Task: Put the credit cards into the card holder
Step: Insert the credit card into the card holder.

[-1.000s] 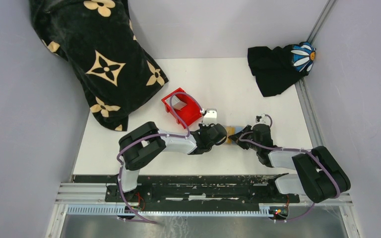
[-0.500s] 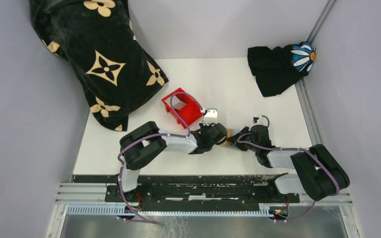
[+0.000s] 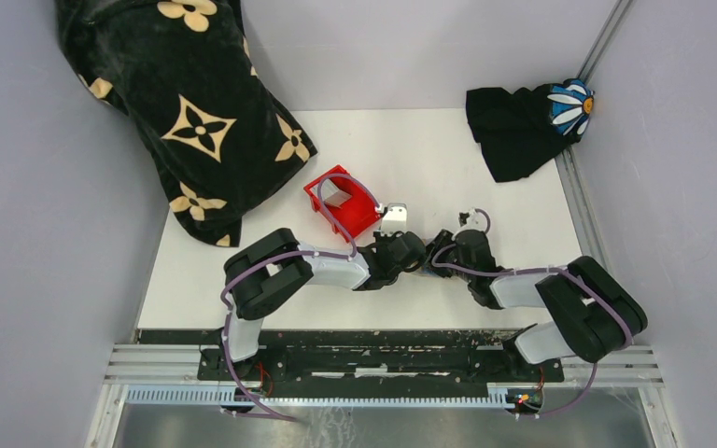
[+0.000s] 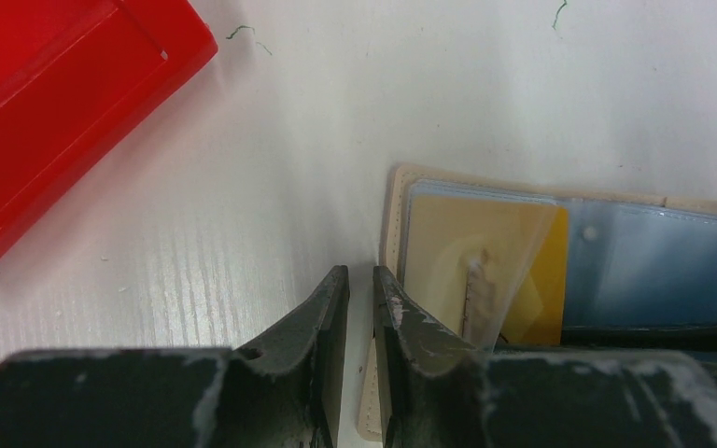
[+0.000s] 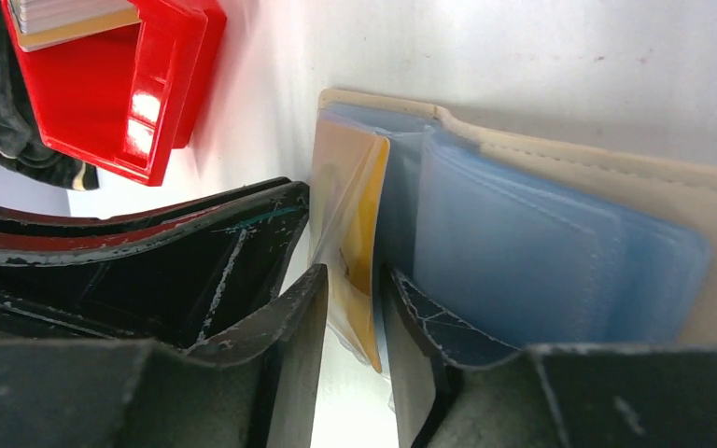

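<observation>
The bin (image 3: 317, 203) stands at about 10 o'clock from the two grippers, and some grey cards (image 3: 338, 193) lie inside it. The grippers meet tip to tip near the middle of the table (image 3: 523, 201).

The left gripper (image 4: 357, 285) is low at the left end of the open holder (image 5: 616, 168). Its fingers are almost together, and the beige edge of the holder seems to be caught in the narrow gap, so I judge it is pinning the holder in place.

The holder lies flat between both grippers, well apart from the bin. Inside it, a yellow card (image 4: 448, 271) sits in a clear sleeve (image 4: 534, 229), with blue sleeves (image 5: 523, 252) at 3 o'clock of it.

The right gripper (image 5: 353, 275) is opening around the near end of the yellow card, and the sleeve edge is loose between its fingers with it.

The step in hand seems to be seating this card in its slot. How deep it sits I cannot tell. The next move calls for a short straight push along the sleeve while the left side keeps the holder steady, then a gentle retreat so the card is not dragged out. After that, the cards in the bin remain to be fetched.
</observation>
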Action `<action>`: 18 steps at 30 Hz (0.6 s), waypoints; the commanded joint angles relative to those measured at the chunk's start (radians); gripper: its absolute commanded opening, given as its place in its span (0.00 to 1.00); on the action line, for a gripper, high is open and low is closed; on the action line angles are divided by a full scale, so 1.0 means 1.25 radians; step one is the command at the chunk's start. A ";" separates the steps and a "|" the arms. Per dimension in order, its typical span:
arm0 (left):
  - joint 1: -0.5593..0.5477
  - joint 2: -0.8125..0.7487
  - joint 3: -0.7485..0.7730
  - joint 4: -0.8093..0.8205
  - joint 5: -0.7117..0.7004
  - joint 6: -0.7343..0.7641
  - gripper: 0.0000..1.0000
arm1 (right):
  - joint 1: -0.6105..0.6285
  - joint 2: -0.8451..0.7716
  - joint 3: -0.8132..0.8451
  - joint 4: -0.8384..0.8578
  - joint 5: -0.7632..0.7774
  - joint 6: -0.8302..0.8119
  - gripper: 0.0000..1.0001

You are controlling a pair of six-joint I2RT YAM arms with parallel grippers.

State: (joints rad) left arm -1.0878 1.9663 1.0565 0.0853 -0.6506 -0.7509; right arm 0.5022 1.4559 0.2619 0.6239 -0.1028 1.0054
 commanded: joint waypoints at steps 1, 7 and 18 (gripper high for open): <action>-0.018 0.086 -0.064 -0.166 0.176 -0.037 0.26 | 0.028 -0.008 0.010 -0.254 0.052 -0.086 0.41; -0.017 0.083 -0.064 -0.167 0.172 -0.042 0.26 | 0.031 -0.099 0.038 -0.391 0.097 -0.131 0.45; -0.017 0.059 -0.094 -0.148 0.162 -0.050 0.26 | 0.035 -0.231 0.037 -0.500 0.196 -0.106 0.43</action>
State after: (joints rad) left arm -1.0885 1.9541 1.0294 0.1249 -0.6376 -0.7521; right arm 0.5415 1.2255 0.3252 0.1944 0.0376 0.8772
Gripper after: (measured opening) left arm 0.254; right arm 0.427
